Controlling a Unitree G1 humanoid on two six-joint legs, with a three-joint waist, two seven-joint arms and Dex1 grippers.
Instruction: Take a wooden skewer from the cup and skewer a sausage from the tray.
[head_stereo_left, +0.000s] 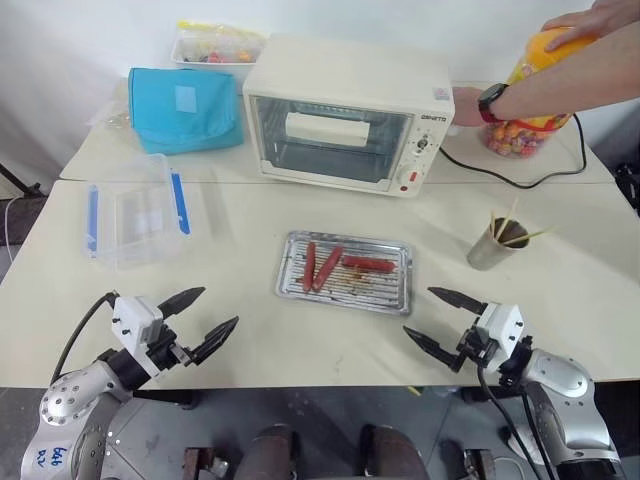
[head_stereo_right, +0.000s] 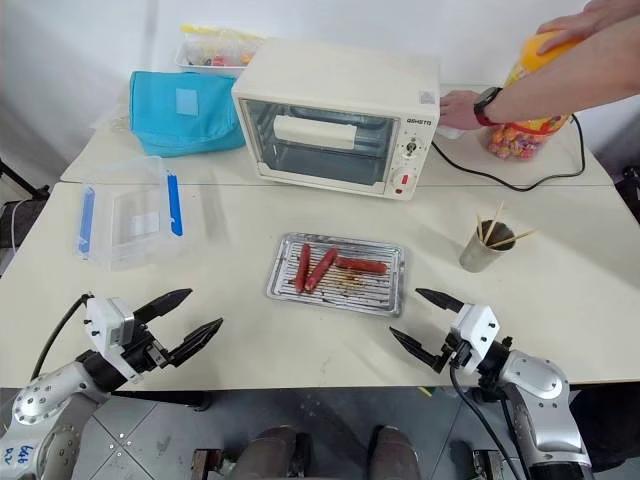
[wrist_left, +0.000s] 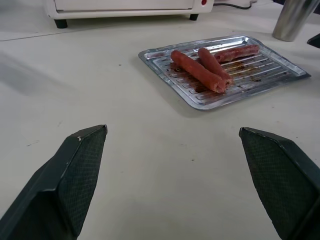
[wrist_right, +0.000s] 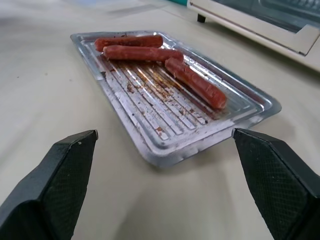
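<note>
A silver ridged tray (head_stereo_left: 392, 293) lies mid-table with three sausages (head_stereo_left: 322, 267) in it, two side by side on its left and one (head_stereo_left: 368, 264) across the back. To its right stands the grey steel cup (head_stereo_left: 489, 247) with several wooden skewers (head_stereo_left: 507, 218) sticking out. My left gripper (head_stereo_left: 197, 319) hovers open near the table's front left edge. Near the front right edge, my right gripper (head_stereo_left: 437, 319) is open too, just in front of the tray's right corner. Neither holds anything.
A white toaster oven (head_stereo_left: 345, 125) stands behind the tray. A clear plastic box with blue clips (head_stereo_left: 135, 211) sits at the left, a teal bag (head_stereo_left: 185, 108) behind it. At the back right a person's hands hold an orange-lidded candy jar (head_stereo_left: 530, 110); a black cable (head_stereo_left: 520, 180) runs there.
</note>
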